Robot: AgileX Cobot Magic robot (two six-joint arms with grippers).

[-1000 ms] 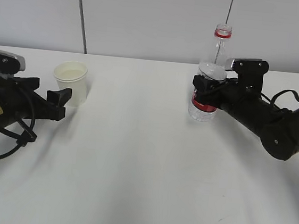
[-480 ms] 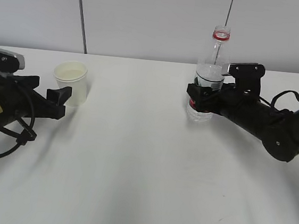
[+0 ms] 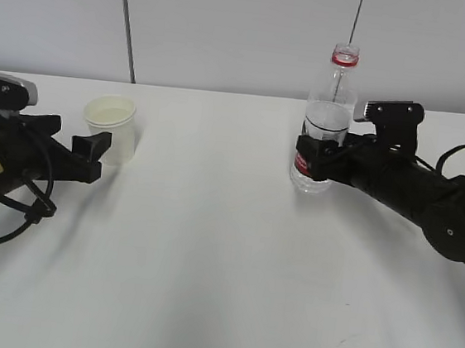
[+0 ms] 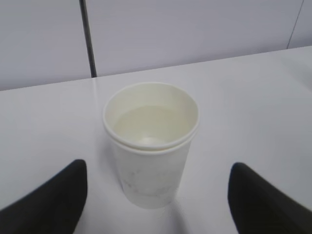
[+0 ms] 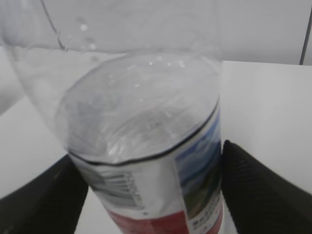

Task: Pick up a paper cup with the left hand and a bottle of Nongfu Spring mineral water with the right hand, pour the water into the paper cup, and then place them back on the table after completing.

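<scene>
A white paper cup (image 3: pixel 111 128) stands on the white table (image 3: pixel 206 271) at the left, with clear water (image 4: pixel 148 124) in it. My left gripper (image 3: pixel 92 159) is open. Its fingers sit apart on either side of the cup's near side without touching it (image 4: pixel 158 165). A clear Nongfu Spring bottle (image 3: pixel 328 118) with a red label and an uncapped neck stands upright on the table at the right, partly filled. My right gripper (image 3: pixel 315 162) is open around the bottle's lower body. Both fingers sit beside the label (image 5: pixel 148 161).
A grey wall with a dark vertical seam (image 3: pixel 128 22) runs behind the table's far edge. Cables (image 3: pixel 12 217) trail from the left arm onto the table.
The right gripper has opened wider around the bottle, which is still upright, with its base down on the table. The left gripper and the cup have not moved.
</scene>
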